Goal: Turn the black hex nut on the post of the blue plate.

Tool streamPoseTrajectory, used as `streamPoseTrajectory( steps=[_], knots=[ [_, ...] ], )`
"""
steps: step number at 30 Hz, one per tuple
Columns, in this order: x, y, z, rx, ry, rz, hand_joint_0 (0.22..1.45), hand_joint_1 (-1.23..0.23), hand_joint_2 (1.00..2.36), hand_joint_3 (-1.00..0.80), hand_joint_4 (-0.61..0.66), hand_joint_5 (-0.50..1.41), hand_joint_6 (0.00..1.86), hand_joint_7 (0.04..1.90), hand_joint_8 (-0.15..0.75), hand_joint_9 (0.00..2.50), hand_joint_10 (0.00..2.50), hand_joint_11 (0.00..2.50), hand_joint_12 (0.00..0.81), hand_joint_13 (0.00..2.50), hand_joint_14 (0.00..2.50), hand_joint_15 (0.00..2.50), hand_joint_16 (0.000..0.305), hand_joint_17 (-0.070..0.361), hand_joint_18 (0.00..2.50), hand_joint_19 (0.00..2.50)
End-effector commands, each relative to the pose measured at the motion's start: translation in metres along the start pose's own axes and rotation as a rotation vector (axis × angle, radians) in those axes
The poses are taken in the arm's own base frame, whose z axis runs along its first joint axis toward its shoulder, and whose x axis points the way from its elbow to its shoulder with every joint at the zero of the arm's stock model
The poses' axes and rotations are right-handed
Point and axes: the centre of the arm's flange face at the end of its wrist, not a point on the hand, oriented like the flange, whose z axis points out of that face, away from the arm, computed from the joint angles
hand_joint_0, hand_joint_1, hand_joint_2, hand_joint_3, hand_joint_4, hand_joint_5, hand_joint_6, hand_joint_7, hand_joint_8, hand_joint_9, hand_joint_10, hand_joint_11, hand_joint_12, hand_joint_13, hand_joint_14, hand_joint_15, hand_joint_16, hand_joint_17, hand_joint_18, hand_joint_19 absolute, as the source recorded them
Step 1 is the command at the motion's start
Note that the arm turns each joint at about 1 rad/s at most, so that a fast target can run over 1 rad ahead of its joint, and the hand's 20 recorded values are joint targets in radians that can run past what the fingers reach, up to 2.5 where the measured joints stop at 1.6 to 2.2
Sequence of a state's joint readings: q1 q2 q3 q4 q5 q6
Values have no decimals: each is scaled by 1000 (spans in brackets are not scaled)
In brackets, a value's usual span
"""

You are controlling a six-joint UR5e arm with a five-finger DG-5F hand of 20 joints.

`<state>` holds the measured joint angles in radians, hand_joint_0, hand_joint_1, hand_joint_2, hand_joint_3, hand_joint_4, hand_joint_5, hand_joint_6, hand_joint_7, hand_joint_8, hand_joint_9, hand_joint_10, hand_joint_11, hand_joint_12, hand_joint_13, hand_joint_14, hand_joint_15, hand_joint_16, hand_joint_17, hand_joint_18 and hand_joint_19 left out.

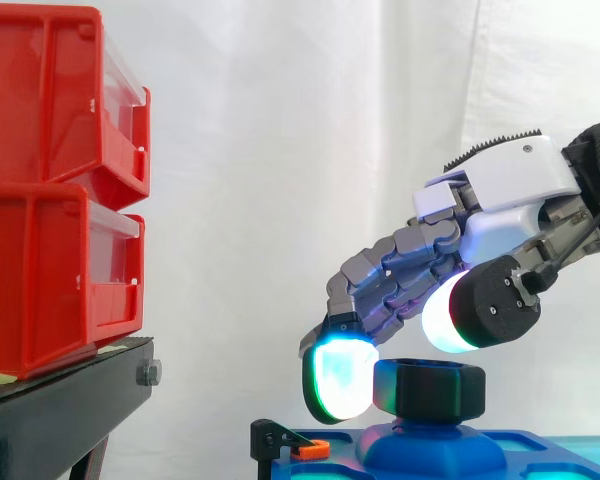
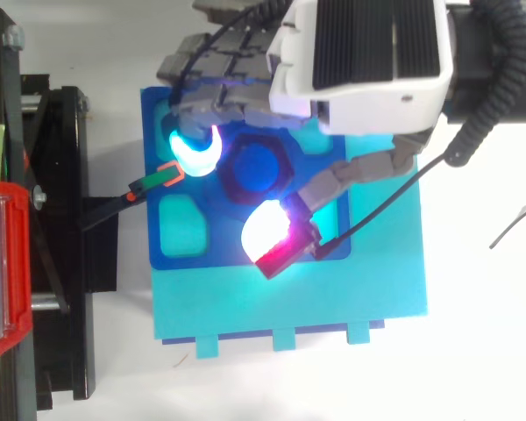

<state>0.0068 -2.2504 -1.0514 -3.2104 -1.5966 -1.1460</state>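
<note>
The black hex nut (image 1: 430, 388) (image 2: 235, 186) sits on the blue post in the middle of the blue plate (image 1: 540, 455) (image 2: 219, 250). My hand (image 1: 510, 190) (image 2: 368, 53) hovers over it, reaching in from the right. The bent fingers end in a cyan-green pad (image 1: 340, 378) (image 2: 195, 151) at the nut's left side, close to or touching it. The thumb's white and magenta pad (image 1: 450, 312) (image 2: 267, 232) is on the opposite, near side, raised a little above the nut's top. Nothing is pinched between them.
Two stacked red bins (image 1: 50, 190) (image 2: 0, 263) stand on a black stand (image 1: 60, 400) to the left. A small black arm with an orange clip (image 1: 310, 448) (image 2: 162, 178) touches the plate's left edge. The plate rests on a cyan base (image 2: 333, 298).
</note>
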Motion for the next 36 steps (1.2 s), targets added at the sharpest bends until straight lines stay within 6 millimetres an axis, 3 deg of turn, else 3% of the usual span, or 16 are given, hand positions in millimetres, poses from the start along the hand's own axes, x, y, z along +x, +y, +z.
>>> streamPoseTrajectory(
  steps=[1,12,17,27,32,36],
  knots=[
    [-6,-16,-5,-12,4,1,461,-472,1000,-500,218,-177,502,1082,254,289,0,0,381,245,0,0,63,141,127,108],
    [-22,-53,-15,-34,-9,-5,463,-472,1000,-500,222,-177,502,1082,254,290,0,0,380,245,0,1,62,140,117,109],
    [-31,-54,-15,-42,-26,-6,463,-471,1000,-500,220,-177,502,1081,253,289,0,0,379,245,0,4,62,140,118,114],
    [-37,-24,-1,-39,-94,-9,463,-472,1000,-500,220,-180,502,1066,254,290,0,0,380,245,0,0,62,140,117,116],
    [-24,15,11,-54,-107,13,463,-471,1000,-500,217,-183,502,1053,254,291,0,0,379,245,0,5,62,139,114,115],
    [-19,25,13,-30,-113,20,460,-469,1000,-500,216,-187,503,1013,255,290,0,0,380,240,1,6,62,140,114,115]
  ],
)
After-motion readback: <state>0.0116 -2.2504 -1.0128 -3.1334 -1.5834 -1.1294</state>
